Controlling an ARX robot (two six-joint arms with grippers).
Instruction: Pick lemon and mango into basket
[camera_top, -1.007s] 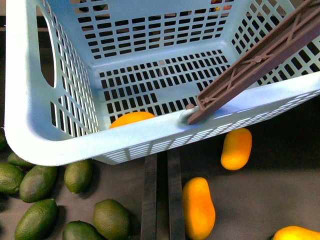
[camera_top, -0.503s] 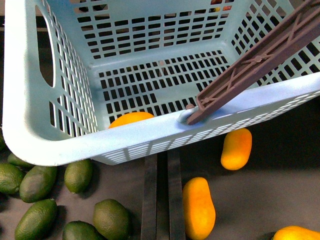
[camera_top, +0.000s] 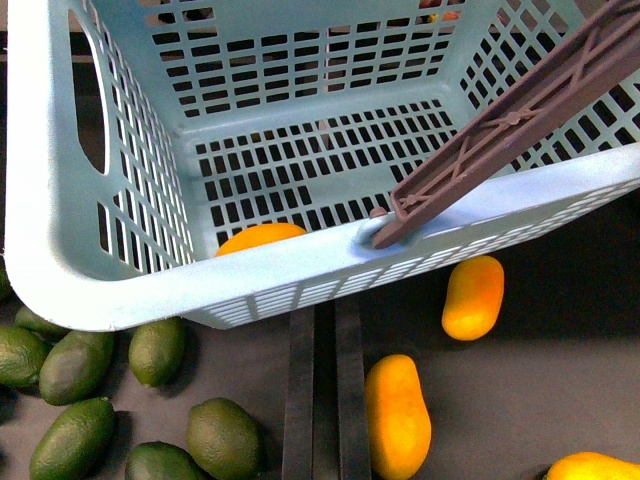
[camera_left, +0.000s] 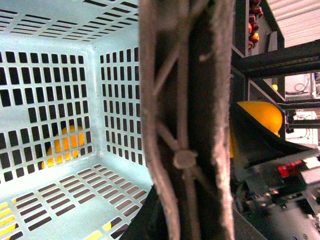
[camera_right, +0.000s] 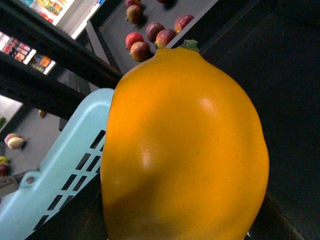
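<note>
One mango (camera_top: 262, 238) is seen in the basket (camera_top: 60, 250); a second mango (camera_right: 185, 150) is gripped by the right fingers (camera_left: 252, 140). The left fingers' state cannot be told. Lemons (camera_top: 70, 365) and mangoes (camera_top: 397, 415) are left on the worktop (camera_top: 560, 360).

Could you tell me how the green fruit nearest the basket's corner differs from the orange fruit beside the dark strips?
The green fruit is dark green; the orange fruit is bright orange. The green fruit is shorter, the orange fruit longer. The green fruit sits close among others alike; the orange fruit lies apart. Both lie outside the basket.
</note>
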